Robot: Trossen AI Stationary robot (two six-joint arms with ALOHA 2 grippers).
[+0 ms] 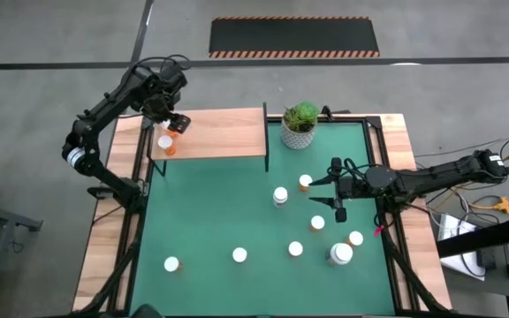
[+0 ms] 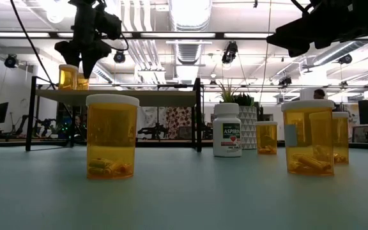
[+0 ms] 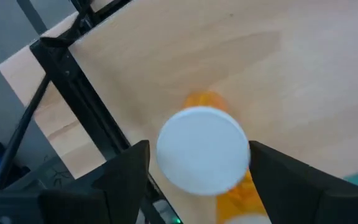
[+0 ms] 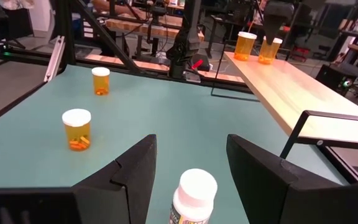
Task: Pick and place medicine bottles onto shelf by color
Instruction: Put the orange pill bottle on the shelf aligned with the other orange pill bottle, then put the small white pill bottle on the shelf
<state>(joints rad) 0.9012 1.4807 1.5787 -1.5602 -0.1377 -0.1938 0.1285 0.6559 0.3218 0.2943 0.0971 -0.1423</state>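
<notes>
Looking down, the left gripper (image 1: 176, 123) hangs over the shelf (image 1: 219, 134), where two orange bottles (image 1: 165, 144) stand at its left end. At table height, other bottles (image 2: 112, 136) dot the green mat (image 2: 184, 191). The left wrist shows fingers (image 3: 126, 169) spread clear of a white cap (image 3: 202, 149). The right gripper (image 4: 188, 163) hovers open above a white aspirin bottle (image 4: 193, 198).

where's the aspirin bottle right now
In the high view the white aspirin bottle stands mid-table on the green mat, just ahead of the right claw, below the potted plant.
</notes>
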